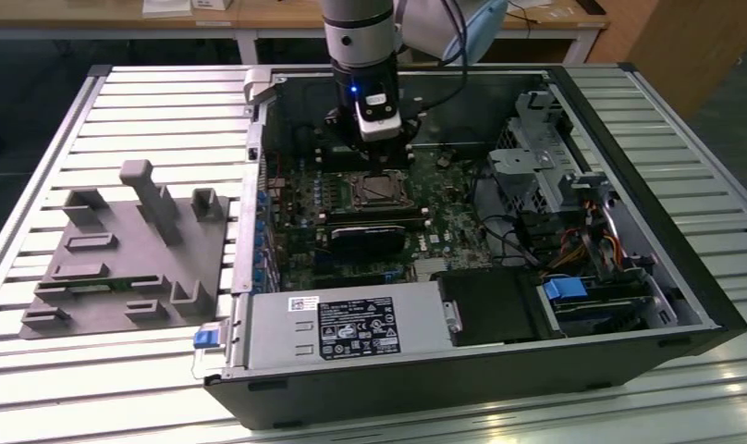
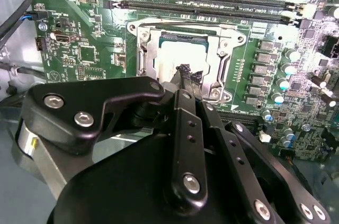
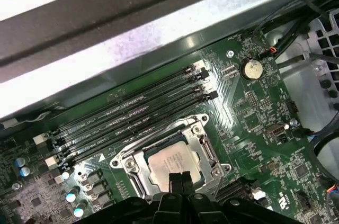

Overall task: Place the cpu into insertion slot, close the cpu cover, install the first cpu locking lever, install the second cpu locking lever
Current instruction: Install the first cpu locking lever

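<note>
Pincer (image 2: 185, 71) fingers pressed together, narrow, nothing held, tips right over the near edge of the cpu (image 2: 177, 54) in both wrist views. The cpu (image 3: 170, 159) sits flat in the insertion slot (image 3: 139, 164), cpu cover (image 3: 206, 147) down around it, beside the long memory slots (image 3: 132, 115). Exterior view: arm (image 1: 359, 37) stands over the motherboard (image 1: 302, 199) inside the open PC case (image 1: 669, 277) on the slatted table (image 1: 127, 102).

My gripper (image 2: 184, 71) is matt black metal with bright screw heads. The cpu (image 3: 169, 159) has a dull, smooth silver top. The cover (image 3: 204, 144) around it is shiny bare metal. The board (image 2: 90, 38) is glossy green; the memory slots (image 3: 132, 118) are black plastic. The case (image 1: 669, 314) is matt dark metal.
</note>
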`<control>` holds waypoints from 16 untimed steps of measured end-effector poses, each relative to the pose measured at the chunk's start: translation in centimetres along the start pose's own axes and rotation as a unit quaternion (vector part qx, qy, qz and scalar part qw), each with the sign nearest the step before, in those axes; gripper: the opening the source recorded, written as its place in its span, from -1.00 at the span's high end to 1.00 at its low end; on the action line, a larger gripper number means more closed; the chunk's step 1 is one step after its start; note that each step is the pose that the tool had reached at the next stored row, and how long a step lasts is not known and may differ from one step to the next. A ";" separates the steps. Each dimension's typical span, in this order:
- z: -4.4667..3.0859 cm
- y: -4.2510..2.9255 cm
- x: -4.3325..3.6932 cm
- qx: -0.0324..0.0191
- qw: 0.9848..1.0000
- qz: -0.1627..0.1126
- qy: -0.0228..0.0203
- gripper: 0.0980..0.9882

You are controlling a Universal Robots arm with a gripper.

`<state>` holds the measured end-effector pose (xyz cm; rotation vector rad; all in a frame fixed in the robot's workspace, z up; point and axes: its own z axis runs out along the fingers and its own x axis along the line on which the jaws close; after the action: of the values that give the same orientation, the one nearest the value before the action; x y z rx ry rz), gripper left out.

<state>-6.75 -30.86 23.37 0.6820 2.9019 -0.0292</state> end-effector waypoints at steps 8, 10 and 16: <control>0.18 -0.30 -1.04 0.007 1.000 -0.001 0.014 0.99; 0.23 -0.49 -1.24 0.010 1.000 -0.001 0.023 0.99; 0.26 -0.74 -1.46 0.011 1.000 -0.001 0.027 0.99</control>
<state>-5.75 -32.19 23.34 0.6936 2.9594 -0.0448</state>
